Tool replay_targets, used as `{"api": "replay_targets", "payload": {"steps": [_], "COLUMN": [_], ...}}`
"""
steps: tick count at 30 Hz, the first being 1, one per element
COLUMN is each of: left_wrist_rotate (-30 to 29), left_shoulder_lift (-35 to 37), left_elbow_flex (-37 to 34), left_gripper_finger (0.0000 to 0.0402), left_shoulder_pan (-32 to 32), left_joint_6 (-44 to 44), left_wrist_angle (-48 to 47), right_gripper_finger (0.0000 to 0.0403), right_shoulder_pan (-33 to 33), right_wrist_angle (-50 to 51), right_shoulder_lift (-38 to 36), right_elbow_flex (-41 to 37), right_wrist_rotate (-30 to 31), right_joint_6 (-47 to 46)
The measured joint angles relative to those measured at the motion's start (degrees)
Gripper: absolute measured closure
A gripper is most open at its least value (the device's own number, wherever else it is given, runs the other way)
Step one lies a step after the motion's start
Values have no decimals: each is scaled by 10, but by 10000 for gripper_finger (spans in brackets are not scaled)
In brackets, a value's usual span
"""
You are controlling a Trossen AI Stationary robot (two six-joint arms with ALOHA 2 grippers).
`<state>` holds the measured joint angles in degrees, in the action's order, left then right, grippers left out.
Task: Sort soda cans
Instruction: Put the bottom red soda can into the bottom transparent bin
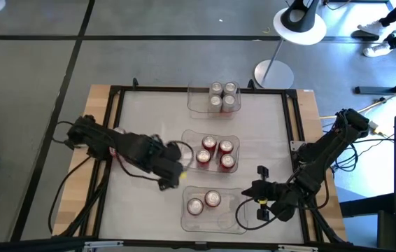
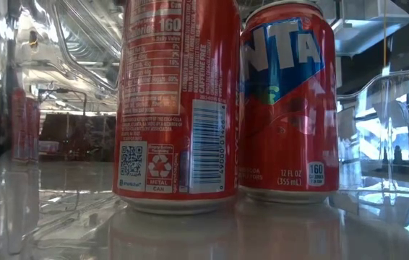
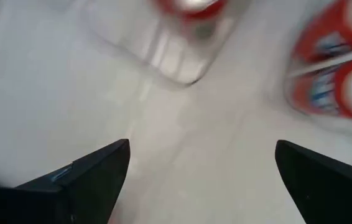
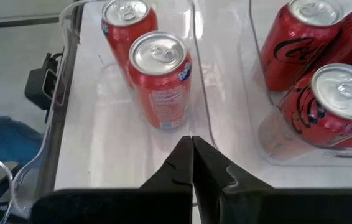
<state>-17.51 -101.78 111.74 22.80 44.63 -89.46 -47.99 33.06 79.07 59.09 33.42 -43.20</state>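
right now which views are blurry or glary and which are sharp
Left wrist view: smeared throughout, red cans blurred but still recognisable, the dark fingers have the clearest edges. Low view: two near cans fill the frame sharply, glare and reflections on the clear tray walls. Right wrist view: crisp can tops. High view: evenly lit.

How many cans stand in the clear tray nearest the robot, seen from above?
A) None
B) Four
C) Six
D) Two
D: the near tray holds just two red cans, side by side at its left end; the other trays hold four each.
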Motion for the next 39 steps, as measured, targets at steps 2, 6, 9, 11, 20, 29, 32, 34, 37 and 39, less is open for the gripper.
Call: {"api": "replay_targets", "payload": {"steps": [2,6,9,11,20,29,32,34,37,39], "left_wrist_rotate": [-5,-7,-9,-7,20,14,22,34,42,51], "left_shoulder_lift": [20,80,133,172,370,430,428,428,425,424], "left_elbow_flex": [-13,-71,-150,-203,-405,-456,-476,-496,-527,-552], "left_gripper_finger": [13,13,13,13,13,13,13,13,13,13], "left_shoulder_pan": [0,0,0,0,-13,-10,-18,-24,-33,-38], "left_joint_6": [22,43,75,118,337,358,353,344,341,341], "left_wrist_angle": [-3,-2,-3,-5,-7,9,-5,-6,-6,-5], "right_gripper_finger": [402,402,402,402,402,402,402,402,402,402], "right_shoulder_pan": [0,0,0,0,0,5,13,19,27,31], "right_wrist_angle": [0,0,-2,-4,-4,-4,-5,-6,-10,-15], "right_shoulder_lift": [0,0,0,0,0,0,0,0,0,0], "right_elbow_flex": [0,0,0,0,0,0,0,0,0,0], "right_wrist_rotate": [8,17,17,15,8,11,10,8,3,0], "right_joint_6": [0,0,0,-2,-4,-5,-5,-5,-5,-5]}}
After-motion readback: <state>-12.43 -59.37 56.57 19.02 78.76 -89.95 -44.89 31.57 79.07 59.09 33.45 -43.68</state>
